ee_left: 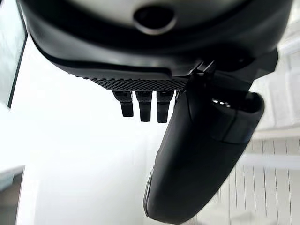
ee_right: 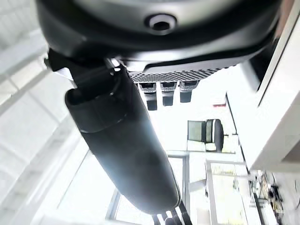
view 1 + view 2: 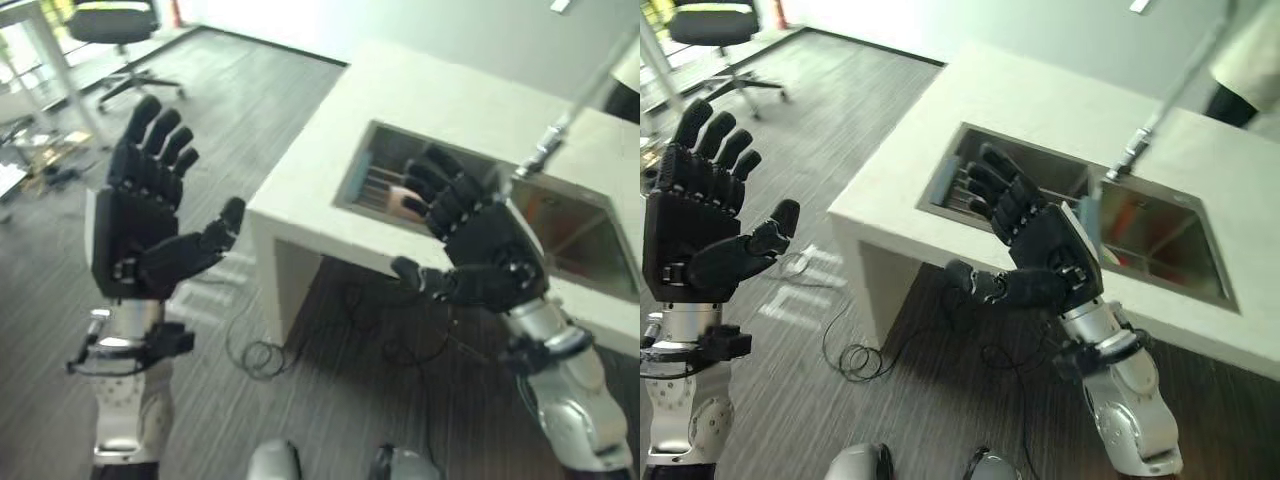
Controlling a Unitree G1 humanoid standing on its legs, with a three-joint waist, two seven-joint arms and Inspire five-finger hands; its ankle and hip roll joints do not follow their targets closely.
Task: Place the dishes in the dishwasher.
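Observation:
Both hands are raised in the air, palms turned inward, fingers straight and spread, holding nothing. My left hand point(image 3: 140, 225) hovers over the floor, left of the counter's corner. My right hand point(image 3: 480, 245) is in front of the sink point(image 3: 352, 185), which is set into the white counter point(image 3: 420, 100). In the sink's left basin lie a rack of bars and a pinkish object point(image 3: 403, 201), partly hidden behind the right hand's fingers. The left wrist view shows the left thumb point(image 1: 201, 159) and straight fingertips; the right wrist view shows the right thumb point(image 2: 124, 154) likewise.
A tall faucet point(image 3: 545, 145) stands between the two basins; the right basin point(image 3: 570, 235) reflects orange. A person in a white top point(image 3: 1255, 60) stands behind the counter at the far right. An office chair point(image 3: 118, 25) and desk legs are at the back left. Dark striped floor surrounds the counter.

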